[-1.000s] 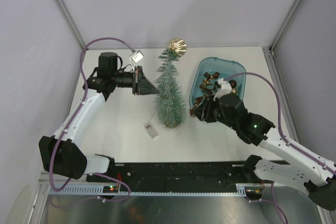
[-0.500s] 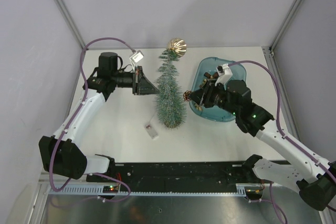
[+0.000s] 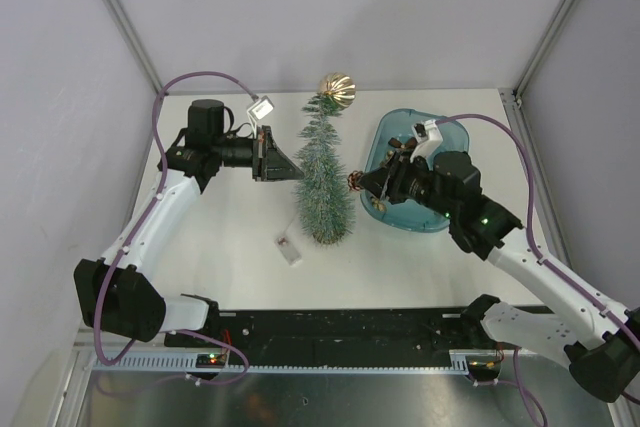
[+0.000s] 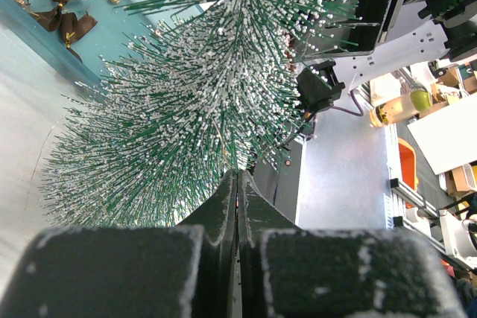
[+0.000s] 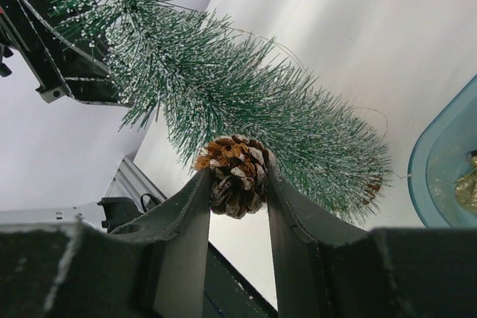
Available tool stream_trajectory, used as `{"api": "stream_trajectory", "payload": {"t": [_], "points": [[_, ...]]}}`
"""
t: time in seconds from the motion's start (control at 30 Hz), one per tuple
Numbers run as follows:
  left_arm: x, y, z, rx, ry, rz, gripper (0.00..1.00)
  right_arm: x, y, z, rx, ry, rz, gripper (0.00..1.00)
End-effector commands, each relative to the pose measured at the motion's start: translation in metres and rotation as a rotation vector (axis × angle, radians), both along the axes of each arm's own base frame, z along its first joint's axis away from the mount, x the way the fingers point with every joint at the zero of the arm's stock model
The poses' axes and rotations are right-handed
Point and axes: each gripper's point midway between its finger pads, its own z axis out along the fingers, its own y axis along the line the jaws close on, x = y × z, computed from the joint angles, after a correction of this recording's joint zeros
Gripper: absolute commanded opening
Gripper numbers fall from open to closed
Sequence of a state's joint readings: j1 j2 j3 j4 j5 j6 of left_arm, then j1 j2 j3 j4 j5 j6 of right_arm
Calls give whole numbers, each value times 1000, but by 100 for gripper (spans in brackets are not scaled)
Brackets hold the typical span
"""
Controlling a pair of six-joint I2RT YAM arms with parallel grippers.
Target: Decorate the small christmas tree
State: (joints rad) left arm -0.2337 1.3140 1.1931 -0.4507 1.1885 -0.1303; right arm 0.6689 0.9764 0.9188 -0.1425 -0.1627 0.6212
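Brown pine cone (image 5: 232, 156) pinched in right gripper (image 5: 236, 174), just beside tree (image 3: 323, 182); tree mid-table, left of blue tray (image 3: 400, 119); left gripper (image 4: 237, 184) clenched shut at its other side; risk: hard push tips tree, or cone slips off bristles.

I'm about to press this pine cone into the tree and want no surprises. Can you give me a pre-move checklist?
1. Grip: pine cone clamped between the right gripper fingers: ok.
2. Aim: cone lined up at the small christmas tree bristles: ok. Whether it is touching: cannot tell.
3. Support: left gripper shut, tips at the tree's opposite side: ok. Whether it clamps a branch: cannot tell.
4. Path: blue tray lies off to the side of the cone's way: ok.
5. Gold ball by the treetop attached: cannot tell.
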Motion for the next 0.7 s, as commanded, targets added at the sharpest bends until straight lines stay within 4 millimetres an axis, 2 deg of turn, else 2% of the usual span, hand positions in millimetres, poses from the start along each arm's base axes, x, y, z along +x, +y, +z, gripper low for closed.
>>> {"api": "stream_trajectory", "payload": {"t": [0.0,0.17,0.47,0.67], "points": [[-6,-1,13,-18,-63,-25,0,4,-3,26,35,-54,-9,36],[-7,-1,15,-21,-66,-29,0,13,-9,8,-35,-36,-49,36],[-8,-2,19,-27,-71,-37,0,25,5,6,-16,-51,-22,35],[-8,-3,18,-28,-68,-41,0,28,8,3,-19,-44,-23,34]]}}
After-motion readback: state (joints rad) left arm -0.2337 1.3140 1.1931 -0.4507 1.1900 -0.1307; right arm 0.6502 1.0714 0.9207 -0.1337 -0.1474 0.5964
